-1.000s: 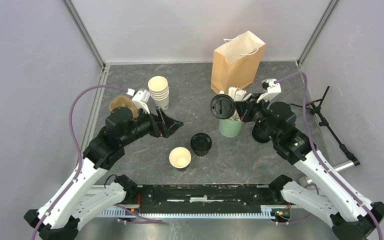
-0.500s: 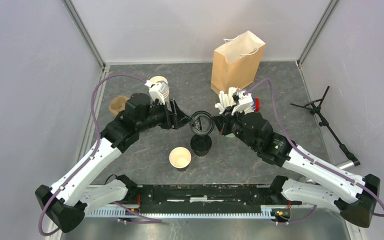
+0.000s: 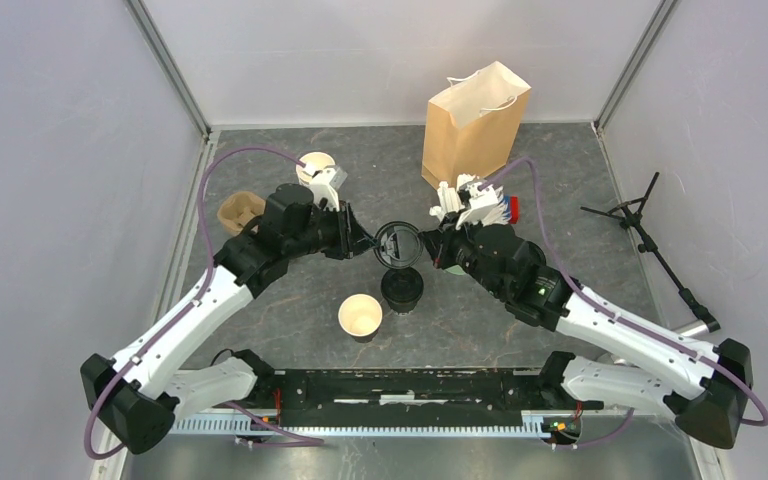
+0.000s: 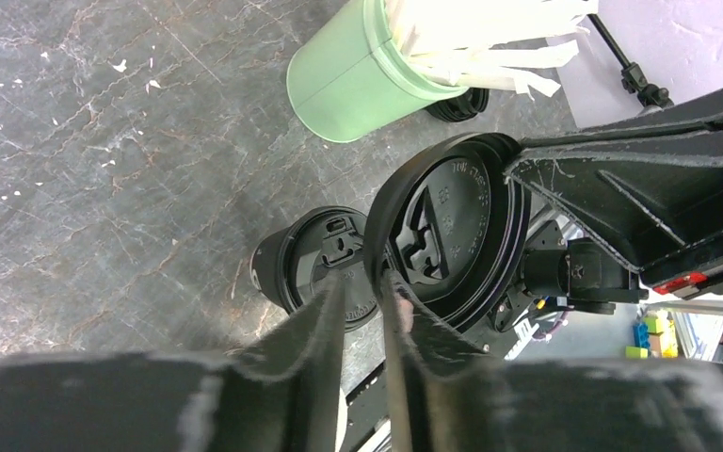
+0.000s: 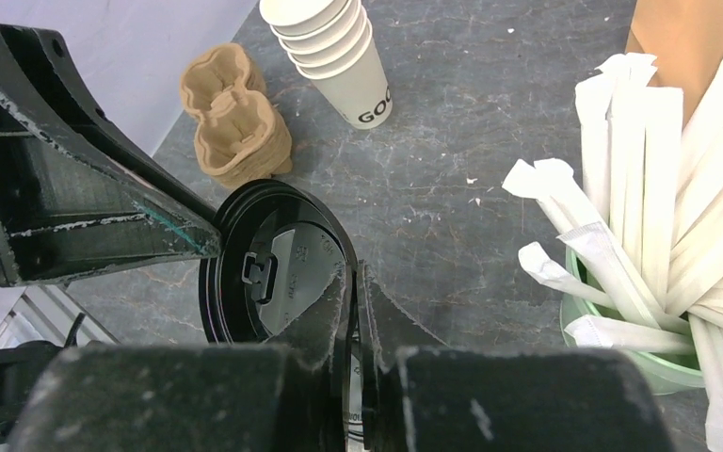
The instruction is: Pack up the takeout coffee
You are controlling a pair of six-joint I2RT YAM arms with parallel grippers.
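A black lid [image 3: 397,243] hangs on edge in mid-air above the table's middle. My right gripper [image 3: 425,243] is shut on its right rim [image 5: 264,273]. From the left, my left gripper [image 3: 370,243] straddles the opposite rim [image 4: 452,235]; its jaws are narrow, with a slit still showing beside the rim. Below the lid stands a takeout coffee cup with its black lid on [image 3: 401,288], also showing in the left wrist view [image 4: 315,264]. A cream cup without a lid [image 3: 360,316] stands in front of it. The brown paper bag [image 3: 475,125] stands open at the back.
A stack of lidless cream cups [image 3: 318,165] and a brown pulp cup carrier [image 3: 240,211] sit at the back left. The green cup of white sticks [image 4: 358,85] stands just behind my right wrist. A black stand [image 3: 650,235] lies at the right wall.
The right arm carried the lid left from beside the green cup to above the lidded cup. The left arm swung right to meet it, and its jaws narrowed round the rim.
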